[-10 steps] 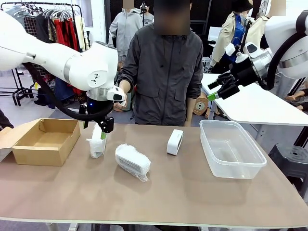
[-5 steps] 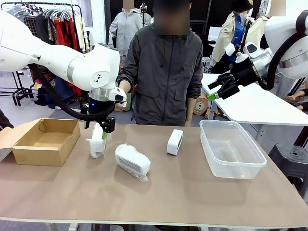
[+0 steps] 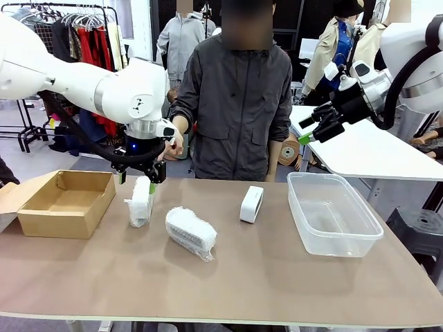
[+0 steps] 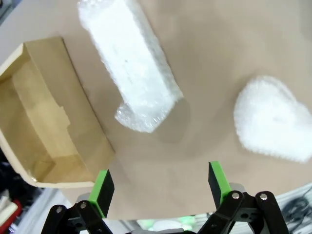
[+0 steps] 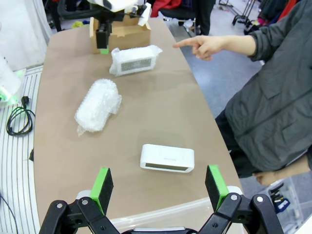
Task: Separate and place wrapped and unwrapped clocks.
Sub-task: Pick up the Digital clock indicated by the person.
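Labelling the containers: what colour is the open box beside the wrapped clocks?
Brown; the cardboard box shows best in the front view.

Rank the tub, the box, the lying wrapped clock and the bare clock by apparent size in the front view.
1. Tub and box: about alike, so not ranked.
2. Lying wrapped clock.
3. Bare clock, smallest.

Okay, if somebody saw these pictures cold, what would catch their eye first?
The left pincer hangs open close to the top of an upright wrapped clock beside the cardboard box. A second wrapped clock lies nearby, and the bare clock stands on edge mid-table, left of the clear tub. The right pincer is raised, open, high at the right.
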{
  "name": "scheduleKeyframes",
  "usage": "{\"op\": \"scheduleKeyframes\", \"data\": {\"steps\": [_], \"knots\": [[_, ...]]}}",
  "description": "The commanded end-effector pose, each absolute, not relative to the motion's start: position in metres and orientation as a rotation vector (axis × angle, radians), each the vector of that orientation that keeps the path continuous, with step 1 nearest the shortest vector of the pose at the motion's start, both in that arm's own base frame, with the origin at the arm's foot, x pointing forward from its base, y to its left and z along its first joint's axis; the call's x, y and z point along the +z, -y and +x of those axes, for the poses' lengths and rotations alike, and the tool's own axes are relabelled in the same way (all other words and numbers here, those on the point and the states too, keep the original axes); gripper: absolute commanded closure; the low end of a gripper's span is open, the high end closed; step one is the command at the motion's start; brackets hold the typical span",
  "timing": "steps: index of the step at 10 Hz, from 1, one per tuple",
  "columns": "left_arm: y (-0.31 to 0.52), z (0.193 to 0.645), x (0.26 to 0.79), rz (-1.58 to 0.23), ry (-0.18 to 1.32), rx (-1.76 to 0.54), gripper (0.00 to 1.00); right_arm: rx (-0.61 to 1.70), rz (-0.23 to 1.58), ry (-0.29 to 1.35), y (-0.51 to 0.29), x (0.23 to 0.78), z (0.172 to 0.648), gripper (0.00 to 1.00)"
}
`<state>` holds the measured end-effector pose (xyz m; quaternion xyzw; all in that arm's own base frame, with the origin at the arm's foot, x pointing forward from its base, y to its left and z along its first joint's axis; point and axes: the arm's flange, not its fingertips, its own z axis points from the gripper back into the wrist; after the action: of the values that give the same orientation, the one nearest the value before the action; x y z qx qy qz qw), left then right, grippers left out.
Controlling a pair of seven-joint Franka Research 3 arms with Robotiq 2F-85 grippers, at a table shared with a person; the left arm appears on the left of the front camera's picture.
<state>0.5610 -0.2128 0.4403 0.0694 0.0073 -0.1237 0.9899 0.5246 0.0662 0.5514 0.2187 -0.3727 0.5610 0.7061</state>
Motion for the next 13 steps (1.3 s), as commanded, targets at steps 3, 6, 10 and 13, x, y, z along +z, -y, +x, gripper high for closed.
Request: {"op": "scheduleKeyframes", "data": {"steps": [3, 6, 10, 13], "knots": [[0.197, 0.605, 0.41, 0.014, 0.086, -0.077, 0.0, 1.249, 0.487, 0.832, -0.066, 0.553, 0.524, 0.0], [0.193, 0.618, 0.388, 0.051, 0.128, -0.085, 0.0, 1.249, 0.487, 0.832, -0.066, 0.553, 0.524, 0.0], [0.19, 0.617, 0.36, 0.063, 0.084, -0.078, 0.0, 1.249, 0.487, 0.832, -0.066, 0.553, 0.524, 0.0], [0.184, 0.616, 0.341, 0.056, 0.104, -0.092, 0.06, 1.249, 0.487, 0.832, -0.066, 0.553, 0.524, 0.0]]}}
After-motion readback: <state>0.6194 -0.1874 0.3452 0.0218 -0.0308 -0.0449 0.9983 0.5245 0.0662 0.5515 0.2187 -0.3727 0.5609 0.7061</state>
